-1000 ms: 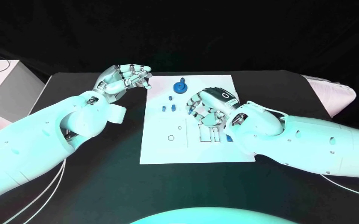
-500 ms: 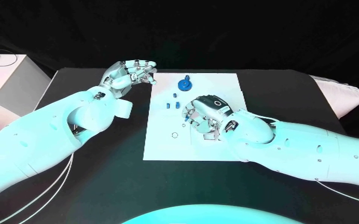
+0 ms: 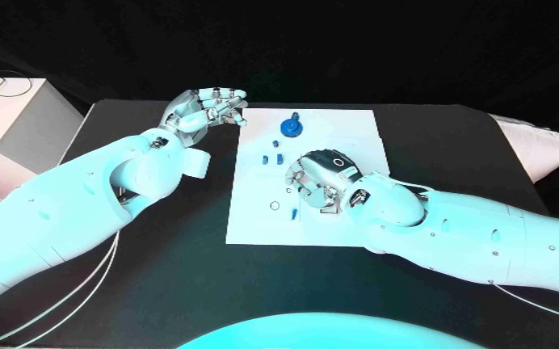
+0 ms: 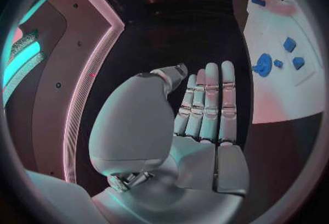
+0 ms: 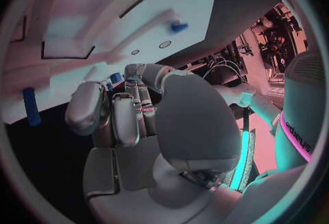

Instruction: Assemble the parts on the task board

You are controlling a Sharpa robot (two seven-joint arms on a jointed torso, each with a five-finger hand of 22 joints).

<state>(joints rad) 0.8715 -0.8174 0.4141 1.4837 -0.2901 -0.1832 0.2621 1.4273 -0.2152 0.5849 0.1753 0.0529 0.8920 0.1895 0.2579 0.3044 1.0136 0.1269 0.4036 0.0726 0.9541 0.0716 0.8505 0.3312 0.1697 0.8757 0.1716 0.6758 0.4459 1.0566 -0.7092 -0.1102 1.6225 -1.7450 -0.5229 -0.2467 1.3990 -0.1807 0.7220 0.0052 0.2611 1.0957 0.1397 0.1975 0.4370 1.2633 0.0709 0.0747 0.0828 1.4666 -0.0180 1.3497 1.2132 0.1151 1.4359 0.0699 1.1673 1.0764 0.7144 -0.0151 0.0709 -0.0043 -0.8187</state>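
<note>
From the head view, I have my right hand [image 3: 323, 178] low over the white board [image 3: 350, 135], fingers curled; I cannot tell whether it holds a piece. I'd lower slowly and keep it square to the slots. The blue disc [image 3: 290, 128] lies beyond it.

At the left wrist, my left hand [image 4: 205, 119] is flat, empty, off the board over the black table [image 4: 205, 37].

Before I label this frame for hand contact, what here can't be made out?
- Whether the silver right hand holds a small blue part: head view, its back covers the fingertips; right wrist view, curled fingers hide any grip.
- The white task board beneath that hand: covered in the head view.
- The shape of the small blue pieces beside it: too small.
- The round blue part: detail too small.
</note>
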